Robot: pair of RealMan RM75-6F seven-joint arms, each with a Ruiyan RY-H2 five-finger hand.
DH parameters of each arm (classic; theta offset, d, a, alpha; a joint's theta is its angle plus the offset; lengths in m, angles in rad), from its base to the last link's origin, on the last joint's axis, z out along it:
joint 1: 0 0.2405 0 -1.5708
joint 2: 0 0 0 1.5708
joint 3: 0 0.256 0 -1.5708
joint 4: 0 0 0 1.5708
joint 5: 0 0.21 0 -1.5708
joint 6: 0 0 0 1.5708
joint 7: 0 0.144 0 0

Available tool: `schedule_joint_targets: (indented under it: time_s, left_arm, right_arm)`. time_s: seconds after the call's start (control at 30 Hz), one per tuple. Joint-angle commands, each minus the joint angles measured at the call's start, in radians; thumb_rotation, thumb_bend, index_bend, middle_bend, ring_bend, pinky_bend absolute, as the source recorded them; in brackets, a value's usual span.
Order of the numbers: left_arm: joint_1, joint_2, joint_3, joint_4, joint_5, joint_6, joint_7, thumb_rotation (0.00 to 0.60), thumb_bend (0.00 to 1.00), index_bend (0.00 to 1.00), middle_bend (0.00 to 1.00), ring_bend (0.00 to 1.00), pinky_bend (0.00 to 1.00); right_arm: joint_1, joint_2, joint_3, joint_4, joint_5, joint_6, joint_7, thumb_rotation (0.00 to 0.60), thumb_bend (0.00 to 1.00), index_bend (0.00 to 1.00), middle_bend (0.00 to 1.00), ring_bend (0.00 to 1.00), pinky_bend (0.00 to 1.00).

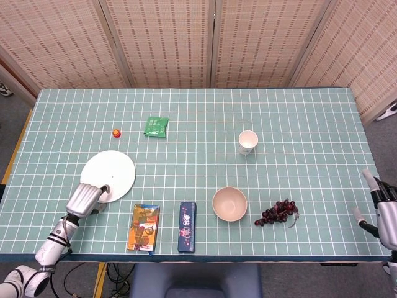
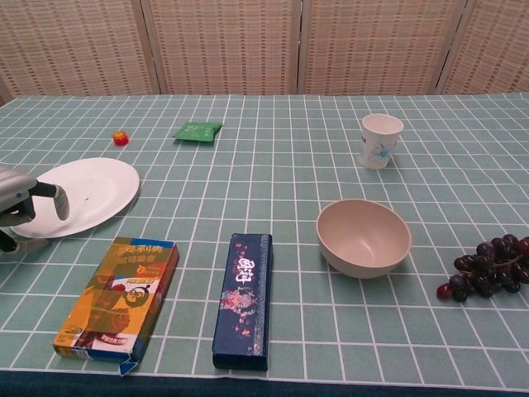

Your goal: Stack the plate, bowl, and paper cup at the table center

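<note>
A white plate (image 1: 110,172) (image 2: 87,190) lies flat at the left of the table. My left hand (image 1: 87,198) (image 2: 21,203) is at its near-left rim, with one finger (image 2: 58,200) reaching over the plate and the thumb lower, beside the rim. Nothing is lifted. A beige bowl (image 1: 229,203) (image 2: 364,236) stands upright near the front centre-right. The paper cup (image 1: 247,141) (image 2: 381,141) stands upright behind it. Off the table's right edge my right hand (image 1: 381,211) hangs with its fingers apart and holds nothing. The chest view does not show it.
Dark grapes (image 1: 277,212) (image 2: 488,269) lie right of the bowl. A blue box (image 1: 187,218) and an orange snack box (image 1: 143,227) lie at the front edge. A green packet (image 1: 156,126) and a small red object (image 1: 116,133) sit behind the plate.
</note>
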Motion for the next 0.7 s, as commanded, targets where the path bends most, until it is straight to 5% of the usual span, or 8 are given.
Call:
schedule_joint_targets:
  time_s: [0.03, 0.7]
  left_arm:
    - [-0.004, -0.002, -0.002, 0.002, -0.006, -0.005, 0.004, 0.600, 0.27, 0.41, 1.00, 1.00, 1.00]
    - [-0.034, -0.028, -0.023, 0.033, -0.061, -0.052, -0.002, 0.600, 0.27, 0.43, 1.00, 1.00, 1.00]
  right_arm:
    - [-0.001, -0.001, 0.000, 0.002, 0.002, -0.001, 0.002, 0.600, 0.28, 0.07, 0.18, 0.21, 0.25]
    - [-0.009, -0.007, 0.002, 0.018, 0.019, -0.002, 0.015, 0.600, 0.28, 0.07, 0.18, 0.22, 0.25]
